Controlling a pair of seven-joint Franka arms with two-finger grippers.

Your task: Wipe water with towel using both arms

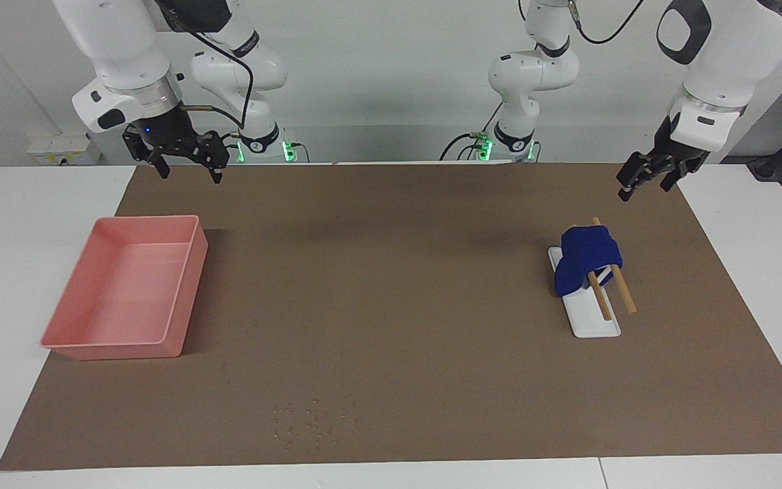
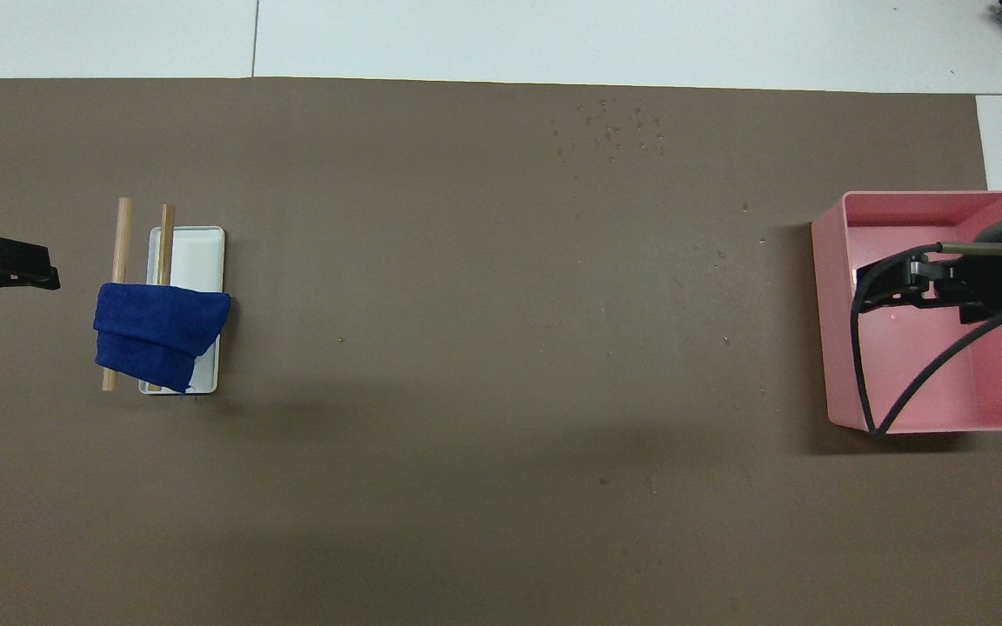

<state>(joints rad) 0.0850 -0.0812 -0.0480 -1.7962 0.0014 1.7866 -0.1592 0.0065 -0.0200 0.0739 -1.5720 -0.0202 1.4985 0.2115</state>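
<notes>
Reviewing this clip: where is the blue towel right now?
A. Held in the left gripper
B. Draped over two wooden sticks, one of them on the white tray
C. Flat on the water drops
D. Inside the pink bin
B. The towel hangs over the two wooden sticks, one on the white tray and one beside it, with both grippers up in the air and apart from it.

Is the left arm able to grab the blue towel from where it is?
Probably yes. The left gripper hangs in the air close by the blue towel, which lies draped uncovered over two wooden sticks, one of them on the white tray.
</notes>
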